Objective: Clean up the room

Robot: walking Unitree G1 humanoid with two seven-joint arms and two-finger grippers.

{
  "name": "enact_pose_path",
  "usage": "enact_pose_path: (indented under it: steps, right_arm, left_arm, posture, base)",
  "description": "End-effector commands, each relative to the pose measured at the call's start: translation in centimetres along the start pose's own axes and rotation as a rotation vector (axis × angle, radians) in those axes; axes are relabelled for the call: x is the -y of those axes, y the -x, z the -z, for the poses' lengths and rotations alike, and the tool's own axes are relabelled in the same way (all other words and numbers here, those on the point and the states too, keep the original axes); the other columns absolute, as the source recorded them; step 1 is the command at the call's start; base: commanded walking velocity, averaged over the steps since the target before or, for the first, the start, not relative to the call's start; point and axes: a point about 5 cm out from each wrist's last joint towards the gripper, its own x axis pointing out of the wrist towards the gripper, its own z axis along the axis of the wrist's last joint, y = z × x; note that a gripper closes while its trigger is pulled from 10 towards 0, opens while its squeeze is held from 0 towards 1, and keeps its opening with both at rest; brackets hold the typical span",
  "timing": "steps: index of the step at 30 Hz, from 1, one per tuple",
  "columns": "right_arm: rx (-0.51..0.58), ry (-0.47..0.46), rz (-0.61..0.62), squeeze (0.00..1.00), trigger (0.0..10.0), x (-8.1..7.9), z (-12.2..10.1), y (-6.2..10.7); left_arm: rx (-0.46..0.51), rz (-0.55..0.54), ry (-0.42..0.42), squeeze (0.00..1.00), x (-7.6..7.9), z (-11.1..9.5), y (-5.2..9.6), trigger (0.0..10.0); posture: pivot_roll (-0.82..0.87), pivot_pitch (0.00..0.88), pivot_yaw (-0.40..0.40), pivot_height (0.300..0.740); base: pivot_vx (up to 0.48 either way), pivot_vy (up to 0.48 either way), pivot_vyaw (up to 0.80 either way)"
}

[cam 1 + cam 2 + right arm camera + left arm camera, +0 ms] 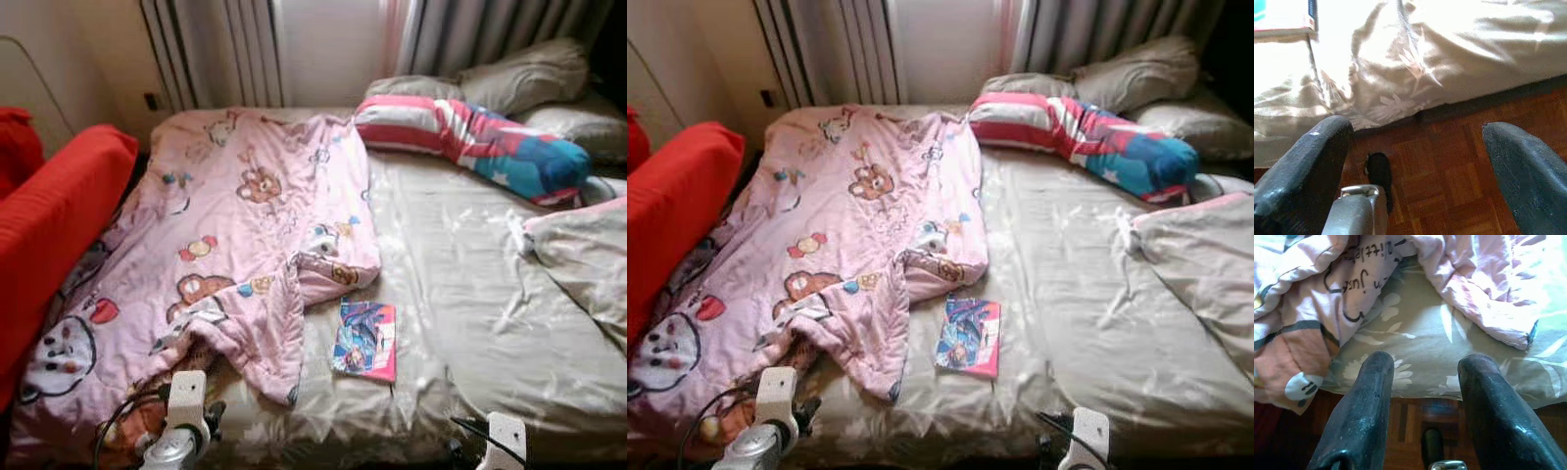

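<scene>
Holding both hands low at the bed's (460, 294) foot, left hand (1425, 382) wide by the rumpled pink blanket (225, 235), right hand (1415, 161) wide over floor, I judge the book (365, 340) reachable beside it.

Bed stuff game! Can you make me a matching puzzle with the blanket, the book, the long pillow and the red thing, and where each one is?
Things:
1. blanket
2. book
3. long pillow
4. red cushion

Places:
A. beside the bed, on the robot's left
B. near the foot of the bed, on the bare sheet
C. across the head of the bed
D. spread over the bed's left half

Pairs: 1-D, 2-B, 3-C, 4-A
</scene>
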Motion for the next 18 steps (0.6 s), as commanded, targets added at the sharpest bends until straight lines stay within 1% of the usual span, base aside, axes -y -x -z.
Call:
enact_pose_path:
  steps: [1,9,14,16,18]
  right_arm:
    - [-0.005,0.003,0.005,0.0,10.0,0.19,0.31,0.08]
    - [-0.005,0.003,0.009,0.0,10.0,0.17,0.36,0.09]
    - [-0.009,-0.003,0.015,0.0,10.0,0.19,0.35,0.08]
    - [-0.009,0.001,0.016,0.0,10.0,0.21,0.33,0.08]
    - [-0.009,-0.004,0.017,0.0,10.0,0.21,0.32,0.07]
  left_arm:
    - [-0.018,-0.011,-0.011,0.0,-0.66,0.45,0.17,10.0]
    - [-0.019,-0.009,-0.011,0.0,-0.71,0.44,0.17,10.0]
    - [-0.014,-0.003,-0.013,0.0,-0.33,0.24,0.07,10.0]
    - [-0.012,-0.002,-0.012,0.0,-0.23,0.18,0.05,10.0]
    - [-0.008,-0.001,-0.012,0.0,-0.1,0.1,0.02,10.0]
  posture:
    - [0.12,0.02,0.018,0.74]
    - [0.12,0.017,0.019,0.74]
    - [0.12,0.025,0.019,0.74]
    - [0.12,0.028,0.018,0.74]
    - [0.12,0.034,0.019,0.74]
  base:
    - [0.0,-0.48,0.0]
    - [0.0,-0.48,0.0]
    - [0.0,-0.48,0.0]
    - [0.0,-0.48,-0.41]
    - [0.0,-0.48,-0.79]
